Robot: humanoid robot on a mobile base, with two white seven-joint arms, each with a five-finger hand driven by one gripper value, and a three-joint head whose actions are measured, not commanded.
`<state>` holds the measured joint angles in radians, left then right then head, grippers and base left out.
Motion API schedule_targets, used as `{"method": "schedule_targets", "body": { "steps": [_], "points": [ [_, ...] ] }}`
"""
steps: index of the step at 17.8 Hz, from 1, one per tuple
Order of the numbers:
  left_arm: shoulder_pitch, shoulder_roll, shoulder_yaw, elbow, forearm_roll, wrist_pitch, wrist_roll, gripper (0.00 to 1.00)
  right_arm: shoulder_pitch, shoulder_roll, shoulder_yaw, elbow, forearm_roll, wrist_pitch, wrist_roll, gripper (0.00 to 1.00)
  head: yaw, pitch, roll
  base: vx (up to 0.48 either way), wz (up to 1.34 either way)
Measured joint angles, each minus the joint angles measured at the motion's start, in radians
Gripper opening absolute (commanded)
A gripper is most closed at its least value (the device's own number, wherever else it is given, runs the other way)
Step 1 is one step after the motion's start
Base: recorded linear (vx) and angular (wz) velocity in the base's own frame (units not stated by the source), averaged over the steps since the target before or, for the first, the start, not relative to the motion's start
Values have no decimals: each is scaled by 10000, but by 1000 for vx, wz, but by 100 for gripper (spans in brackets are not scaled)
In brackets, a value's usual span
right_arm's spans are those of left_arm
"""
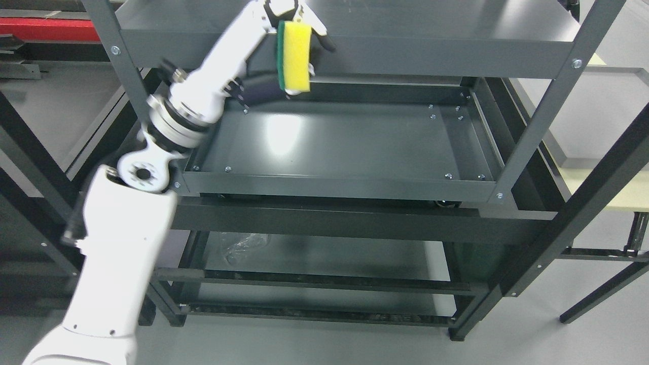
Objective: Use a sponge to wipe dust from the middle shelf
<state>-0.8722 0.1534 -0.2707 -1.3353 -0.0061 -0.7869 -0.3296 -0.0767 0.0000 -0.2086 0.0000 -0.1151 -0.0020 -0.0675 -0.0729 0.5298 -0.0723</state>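
Observation:
My left hand (pixel 294 20) is raised at the top centre of the head view, in front of the top shelf's front lip. It is shut on a yellow sponge (pixel 296 56) with a green scouring side, which hangs upright below the fingers. The white left arm comes up from the lower left. Below the sponge lies the dark grey middle shelf (pixel 345 147), a shallow metal tray with raised edges and a bright light reflection left of centre. The sponge is in front of the shelf and not touching it.
The top shelf (pixel 431 25) is behind the hand. Grey uprights (pixel 545 101) frame the rack on both sides. A lower shelf (pixel 314 253) holds a crumpled clear plastic sheet (pixel 243 246). A pale table (pixel 623 187) stands to the right.

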Motion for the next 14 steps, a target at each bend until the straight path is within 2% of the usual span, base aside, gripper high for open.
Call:
{"method": "schedule_targets", "body": {
  "steps": [4, 7, 11, 14],
  "points": [
    [1649, -460, -980, -103, 672, 1096, 854, 0, 0, 0, 0, 0, 0, 0, -16, 100, 0, 0, 0, 0, 0],
    [3155, -747, -1366, -409, 996, 2694, 1745, 2, 1, 0, 0, 0, 0, 0, -36, 100, 0, 0, 0, 0, 0],
    [4909, -1026, -1278, -1249, 1333, 4467, 2994, 2, 0, 0, 0, 0, 0, 0, -40, 100, 0, 0, 0, 0, 0],
    [5876, -1169, -884, -2070, 1451, 4969, 3544, 2, 0, 0, 0, 0, 0, 0, -40, 100, 0, 0, 0, 0, 0]
  ]
}}
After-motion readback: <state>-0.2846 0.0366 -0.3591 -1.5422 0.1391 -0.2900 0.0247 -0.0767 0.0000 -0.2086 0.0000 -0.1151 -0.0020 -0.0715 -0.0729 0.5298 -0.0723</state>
